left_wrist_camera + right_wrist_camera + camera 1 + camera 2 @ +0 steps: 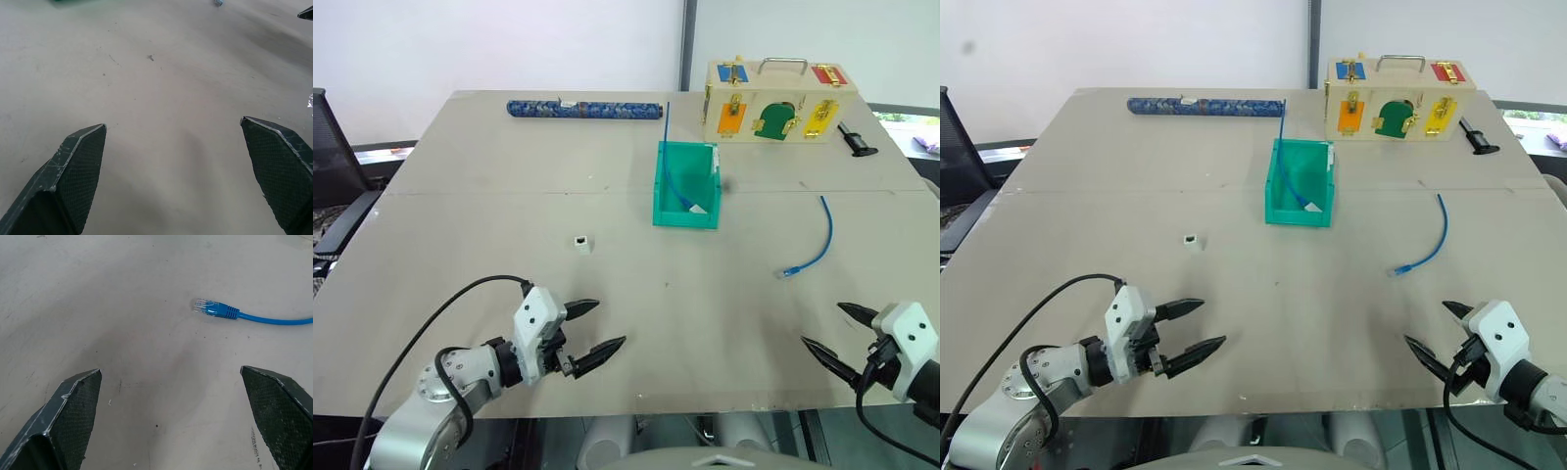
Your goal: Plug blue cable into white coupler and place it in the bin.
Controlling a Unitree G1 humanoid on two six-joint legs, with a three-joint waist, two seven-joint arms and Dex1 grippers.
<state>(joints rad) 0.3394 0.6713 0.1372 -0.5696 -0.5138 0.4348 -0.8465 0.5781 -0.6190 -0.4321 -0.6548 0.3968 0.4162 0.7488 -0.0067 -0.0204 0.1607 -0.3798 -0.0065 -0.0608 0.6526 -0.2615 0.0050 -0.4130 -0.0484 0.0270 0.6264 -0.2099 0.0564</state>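
Pale surface [509,255] laid out for pickup: white coupler [581,243] facing left claw [590,328], blue cable [815,242] facing right claw [832,338], both claws wide and empty, bin [663,191] beyond.

We count two thin bright-blue cables, one loose on the table [819,238] and one inside the bin [677,184]. One small teal-green plastic bin [685,214], one tiny white coupler cube [581,244], one pale wooden latch box [780,102], one dark-blue patterned rod [583,109].

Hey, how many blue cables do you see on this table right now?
2. One blue cable lies loose on the table, right of the bin; a second cable sits inside the bin, its end poking above the rim.
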